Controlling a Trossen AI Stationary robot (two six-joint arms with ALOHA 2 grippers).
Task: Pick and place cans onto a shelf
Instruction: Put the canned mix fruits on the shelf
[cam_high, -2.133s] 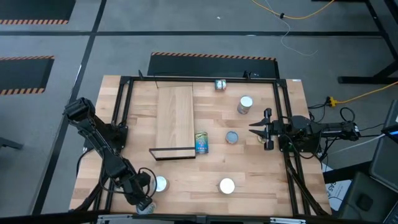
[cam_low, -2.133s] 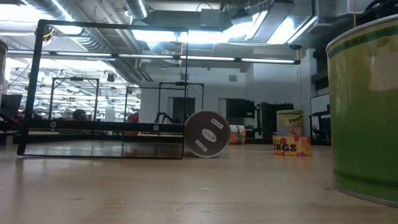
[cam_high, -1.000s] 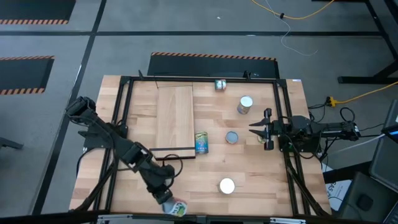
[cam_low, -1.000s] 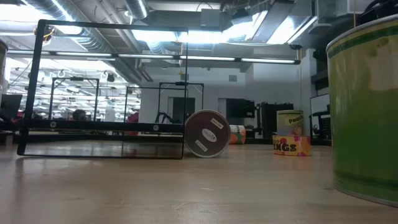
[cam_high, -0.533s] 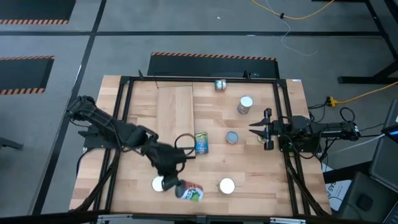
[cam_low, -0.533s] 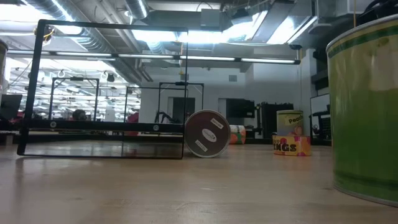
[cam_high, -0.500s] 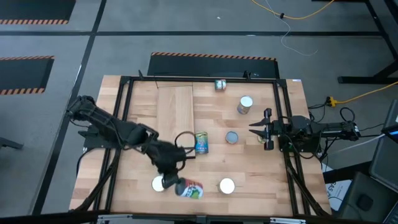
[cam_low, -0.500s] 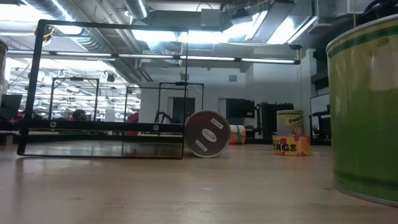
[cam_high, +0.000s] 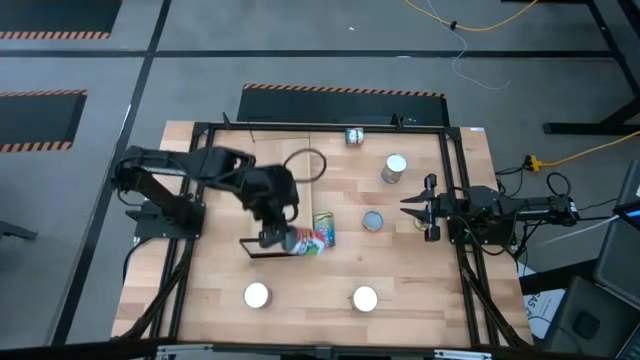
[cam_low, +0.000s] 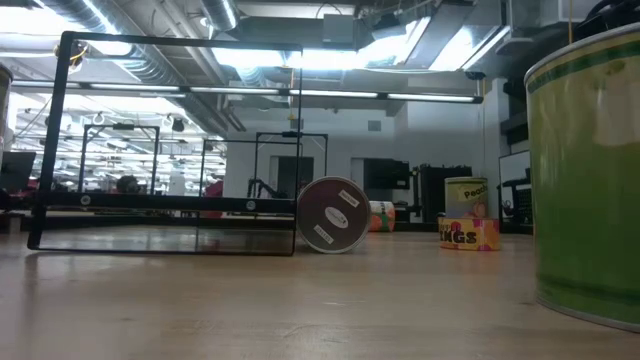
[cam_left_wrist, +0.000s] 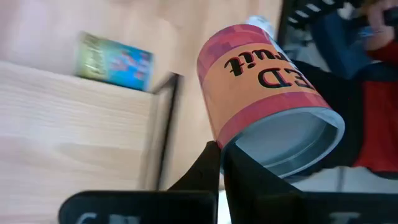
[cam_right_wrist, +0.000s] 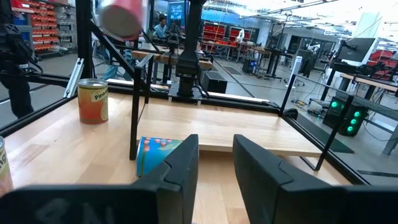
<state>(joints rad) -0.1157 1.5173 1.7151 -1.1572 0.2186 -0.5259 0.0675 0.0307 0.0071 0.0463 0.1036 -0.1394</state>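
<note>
Can (cam_high: 305, 241) hangs in my left gripper (cam_high: 277, 238), jaws pinching its rim, long axis level and pointing toward the right arm. Shelf (cam_high: 282, 165) lies just behind it, its dark end below the gripper. My right gripper (cam_high: 417, 208) waits, jaws parted, at the tabletop (cam_high: 400, 270) edge.

A can (cam_high: 303, 241) hangs over the shelf (cam_high: 270, 195) end, beside another can (cam_high: 324, 222).

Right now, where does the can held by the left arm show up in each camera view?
High view: red can in the left tool, at the shelf's dark end.
Low view: not in it.
Left wrist view: fills upper right.
Right wrist view: blurred, top left.
Shared landmark: blue can beside the shelf.
</note>
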